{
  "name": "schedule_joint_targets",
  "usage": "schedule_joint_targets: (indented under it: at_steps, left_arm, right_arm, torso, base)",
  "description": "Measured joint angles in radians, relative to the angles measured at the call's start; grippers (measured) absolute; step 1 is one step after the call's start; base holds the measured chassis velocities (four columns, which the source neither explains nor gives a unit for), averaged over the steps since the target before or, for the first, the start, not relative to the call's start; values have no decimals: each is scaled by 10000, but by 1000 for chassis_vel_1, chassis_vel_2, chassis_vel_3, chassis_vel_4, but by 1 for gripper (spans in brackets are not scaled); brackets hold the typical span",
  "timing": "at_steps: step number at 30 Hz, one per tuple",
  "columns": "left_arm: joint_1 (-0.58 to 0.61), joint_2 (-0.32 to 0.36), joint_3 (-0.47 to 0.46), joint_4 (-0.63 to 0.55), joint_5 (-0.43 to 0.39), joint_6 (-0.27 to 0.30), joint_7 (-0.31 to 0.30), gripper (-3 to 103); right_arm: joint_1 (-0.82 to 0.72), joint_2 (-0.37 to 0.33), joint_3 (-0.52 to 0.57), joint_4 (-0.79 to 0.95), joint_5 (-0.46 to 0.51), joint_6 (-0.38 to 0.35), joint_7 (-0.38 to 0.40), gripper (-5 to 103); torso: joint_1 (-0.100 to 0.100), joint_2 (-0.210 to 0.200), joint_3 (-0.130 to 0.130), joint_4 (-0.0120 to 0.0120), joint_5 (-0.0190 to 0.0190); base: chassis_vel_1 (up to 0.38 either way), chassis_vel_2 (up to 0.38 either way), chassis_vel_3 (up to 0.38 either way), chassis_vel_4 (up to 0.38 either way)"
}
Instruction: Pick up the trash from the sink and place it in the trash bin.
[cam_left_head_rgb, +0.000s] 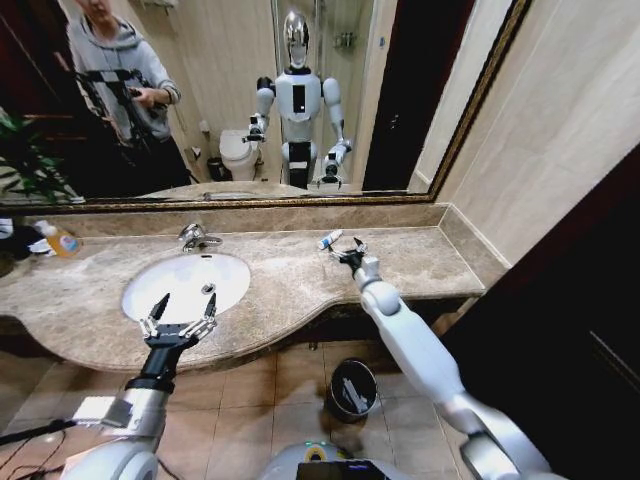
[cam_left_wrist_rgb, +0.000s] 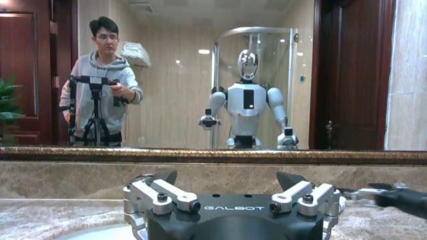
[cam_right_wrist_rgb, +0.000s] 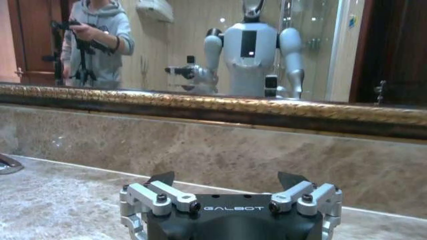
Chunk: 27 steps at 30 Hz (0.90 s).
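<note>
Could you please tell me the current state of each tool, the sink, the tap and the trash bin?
left tool: open, above the sink's near rim.
right tool: open, over the counter right of the sink.
white tube: at the right tool's tips; contact unclear.
sink: the basin is empty.
tap: no water running.
trash bin: open, on the floor, white bits inside.

Head cam downward; wrist cams mirror-facing.

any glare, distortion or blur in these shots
Head view: wide-angle bending of the mirror frame, bright sheen in the sink. Left wrist view: the right pincer at the edge looks smeared. Right wrist view: soft focus on the marble backsplash.
</note>
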Motion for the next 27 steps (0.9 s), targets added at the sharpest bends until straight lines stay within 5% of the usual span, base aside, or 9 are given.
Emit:
schedule_joint_targets:
  at_steps: [7,13,18,27]
  left_arm:
    - [0,0,0,0,0,0,0,100]
    - [1,0,-1,0,0,0,0,100]
    - [0,0,0,0,0,0,0,100]
    - [0,0,0,0,0,0,0,100]
  right_arm:
    - [1016,739,-1429,-1206,124,129,2684,99]
    - [1768,1538,-1641,-2301,460,157,3511,98]
    - [2226,2257,-1814,-3848,-69,975,4257,97]
    - [2006,2257,-1267,-4862,-723,1436,4713,100]
  torso:
    - [0,0,-1,0,-3]
    - [-1,1,-1,2,-3]
    - [0,0,-1,3,0]
    - [0,1,0,-3,4]
  base:
    - [0,0,0,0]
    - [0,0,0,0]
    - [0,0,0,0]
    - [0,0,0,0]
